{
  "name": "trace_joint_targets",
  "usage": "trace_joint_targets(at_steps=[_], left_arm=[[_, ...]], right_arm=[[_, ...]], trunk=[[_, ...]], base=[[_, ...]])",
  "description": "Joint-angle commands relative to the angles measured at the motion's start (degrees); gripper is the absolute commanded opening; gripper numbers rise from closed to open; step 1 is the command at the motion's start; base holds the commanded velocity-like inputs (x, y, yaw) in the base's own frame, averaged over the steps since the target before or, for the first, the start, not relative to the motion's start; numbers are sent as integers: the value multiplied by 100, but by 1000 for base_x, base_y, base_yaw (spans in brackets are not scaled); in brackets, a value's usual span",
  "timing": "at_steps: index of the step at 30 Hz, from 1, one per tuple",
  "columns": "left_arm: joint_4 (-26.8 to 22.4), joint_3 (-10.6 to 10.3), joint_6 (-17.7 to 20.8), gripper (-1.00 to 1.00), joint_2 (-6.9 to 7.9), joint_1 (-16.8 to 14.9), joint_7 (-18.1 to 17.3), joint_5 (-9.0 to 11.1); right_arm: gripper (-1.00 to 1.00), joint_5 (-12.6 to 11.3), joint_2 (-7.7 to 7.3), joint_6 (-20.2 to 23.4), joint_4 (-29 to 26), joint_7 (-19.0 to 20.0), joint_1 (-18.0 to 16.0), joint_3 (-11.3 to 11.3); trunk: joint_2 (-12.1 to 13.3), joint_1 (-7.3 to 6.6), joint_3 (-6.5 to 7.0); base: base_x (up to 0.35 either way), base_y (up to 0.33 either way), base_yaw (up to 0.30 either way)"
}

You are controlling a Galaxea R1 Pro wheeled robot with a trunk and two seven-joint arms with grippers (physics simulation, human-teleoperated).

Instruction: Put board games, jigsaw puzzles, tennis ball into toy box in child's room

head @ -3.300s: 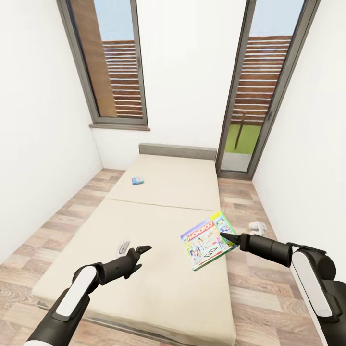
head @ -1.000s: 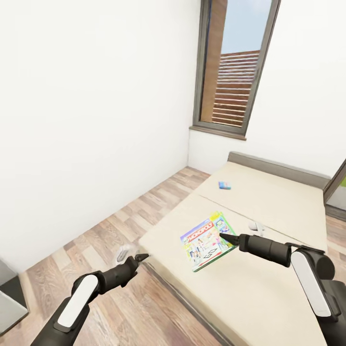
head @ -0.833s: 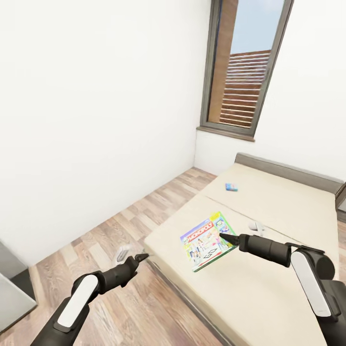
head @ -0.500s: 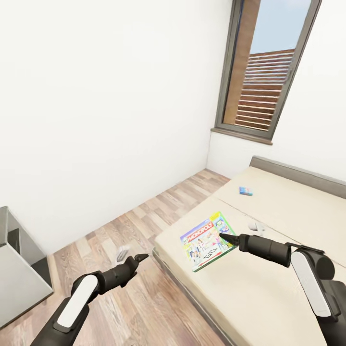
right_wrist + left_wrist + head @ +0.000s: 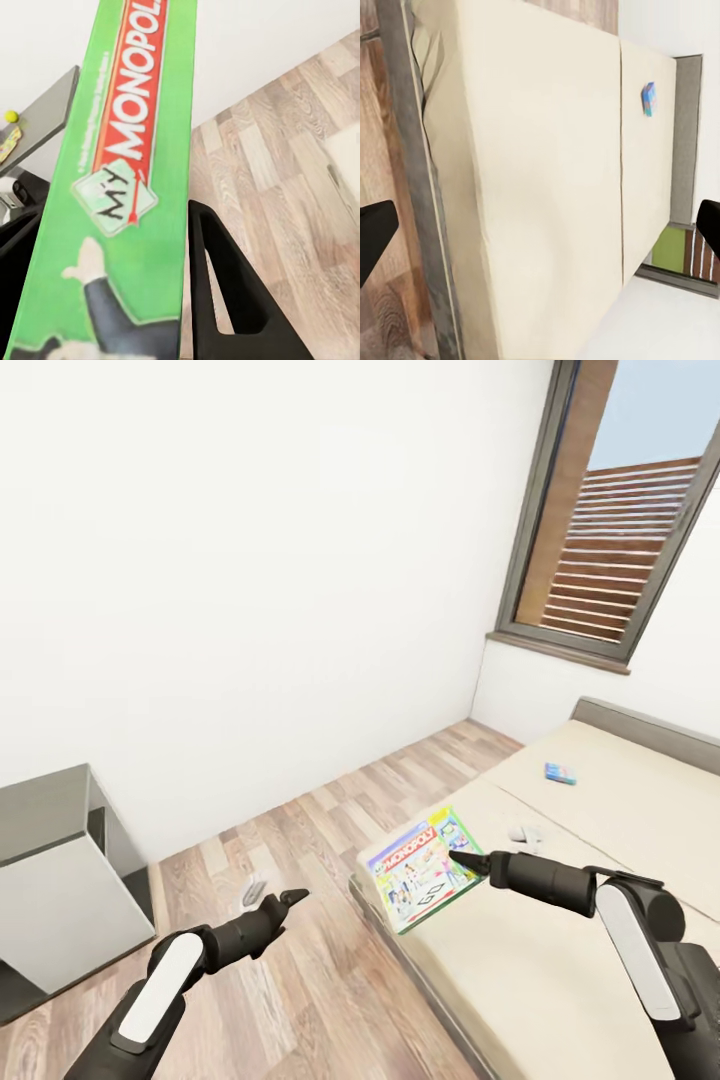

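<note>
Holding: the right fingers point(image 5: 462, 857) pinch the Monopoly box point(image 5: 420, 868) at its edge, tilted above the bed's point(image 5: 600, 830) corner.
Right wrist: the box point(image 5: 124, 187) lies edge-on between the fingers point(image 5: 225, 292).
Left fingers point(image 5: 290, 900): spread wide, bare, over the floor point(image 5: 330, 820).
Blue box point(image 5: 560, 773): far up the bed.
Ball point(image 5: 11, 116): on the desk point(image 5: 45, 120).
</note>
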Motion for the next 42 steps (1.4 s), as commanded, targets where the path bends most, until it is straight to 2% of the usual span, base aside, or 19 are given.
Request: trace_joint_targets(at_steps=[1,18,42], left_arm=[[-7,-12,6,100,2,-5,57,60],[-7,-12,3,100,-6,-1,57,58],[-7,-20,-1,100,-4,-1,81,53]], right_arm=[[-100,-5,0,35,-5,35,-5,4],[-100,10,-1,44,-5,37,-5,52],[-100,11,-22,5,-26,39,-5,5]], trunk=[[-13,4,-10],[-13,4,0],[-13,4,1]], base=[[0,0,286],[0,0,286],[0,0,287]])
